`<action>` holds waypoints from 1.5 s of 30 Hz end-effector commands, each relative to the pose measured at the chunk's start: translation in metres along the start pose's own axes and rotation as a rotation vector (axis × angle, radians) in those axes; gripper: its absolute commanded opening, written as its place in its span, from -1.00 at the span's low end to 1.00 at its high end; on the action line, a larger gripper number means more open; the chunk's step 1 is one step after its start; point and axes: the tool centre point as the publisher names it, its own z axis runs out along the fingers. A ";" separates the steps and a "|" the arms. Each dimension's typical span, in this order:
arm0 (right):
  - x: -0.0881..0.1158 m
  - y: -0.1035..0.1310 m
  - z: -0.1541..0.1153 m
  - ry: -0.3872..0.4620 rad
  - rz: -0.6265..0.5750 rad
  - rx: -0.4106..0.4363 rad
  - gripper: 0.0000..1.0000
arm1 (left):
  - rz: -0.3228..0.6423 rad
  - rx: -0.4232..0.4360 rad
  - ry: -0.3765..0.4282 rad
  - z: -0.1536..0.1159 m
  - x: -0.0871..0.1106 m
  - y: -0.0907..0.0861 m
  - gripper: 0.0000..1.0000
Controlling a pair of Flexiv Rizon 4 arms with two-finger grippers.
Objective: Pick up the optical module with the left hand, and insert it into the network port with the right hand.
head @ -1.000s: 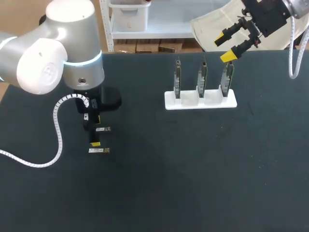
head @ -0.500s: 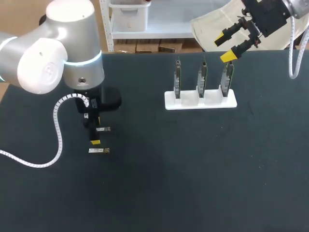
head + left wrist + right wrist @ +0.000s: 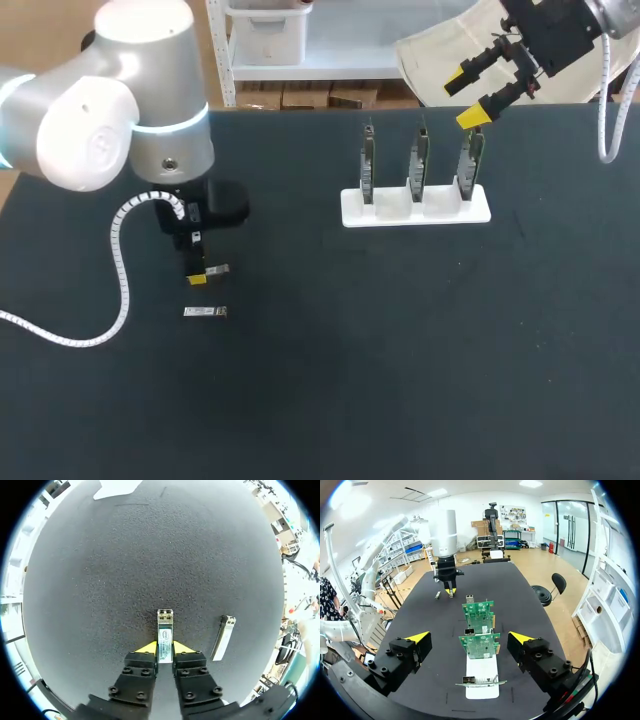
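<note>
In the left wrist view a small silver optical module (image 3: 165, 632) sits between the yellow tips of my left gripper (image 3: 165, 648), both touching its sides: shut on it, low over the black table. A second module (image 3: 222, 637) lies flat beside it. From the head view the left gripper (image 3: 197, 276) holds the module (image 3: 215, 270), and the other module (image 3: 205, 312) lies just in front. My right gripper (image 3: 478, 92) hangs open above the back right, over the white stand (image 3: 415, 208) with three upright port boards (image 3: 420, 160). The boards (image 3: 480, 645) show ahead of the open right gripper (image 3: 469, 638).
The stand's white base (image 3: 482, 675) sits near the table's far edge. My left arm's white cable (image 3: 122, 275) loops over the table at the left.
My left gripper's fingers have come together onto the farther module. The right arm has stayed where it was.
</note>
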 end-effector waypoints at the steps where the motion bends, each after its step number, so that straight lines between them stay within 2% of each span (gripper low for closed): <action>1: 0.001 0.002 0.000 -0.002 -0.002 0.005 1.00 | 0.001 0.004 0.004 0.004 -0.003 -0.001 -1.00; 6: 0.001 0.002 0.000 -0.002 -0.002 0.005 1.00 | 0.005 -0.001 0.004 0.001 -0.005 -0.003 -1.00; 12: 0.001 0.002 0.000 -0.002 -0.002 0.005 1.00 | 0.005 0.000 -0.088 -0.014 -0.010 -0.004 -1.00; 20: 0.001 0.002 0.000 -0.002 -0.002 0.005 1.00 | 0.001 0.030 -0.382 -0.055 -0.021 0.001 -1.00; 25: 0.001 0.002 0.000 -0.002 -0.002 0.005 1.00 | 0.049 0.005 -0.487 -0.089 -0.038 0.004 -1.00; 28: 0.001 0.002 0.000 -0.002 -0.002 0.005 1.00 | 0.084 0.009 -0.603 -0.109 -0.051 0.005 -1.00; 32: 0.001 0.002 0.000 -0.002 -0.002 0.005 1.00 | 0.096 0.009 -0.710 -0.122 -0.057 0.005 -1.00; 45: 0.001 0.002 0.000 -0.002 -0.002 0.005 1.00 | 0.096 0.009 -0.710 -0.122 -0.057 0.005 -1.00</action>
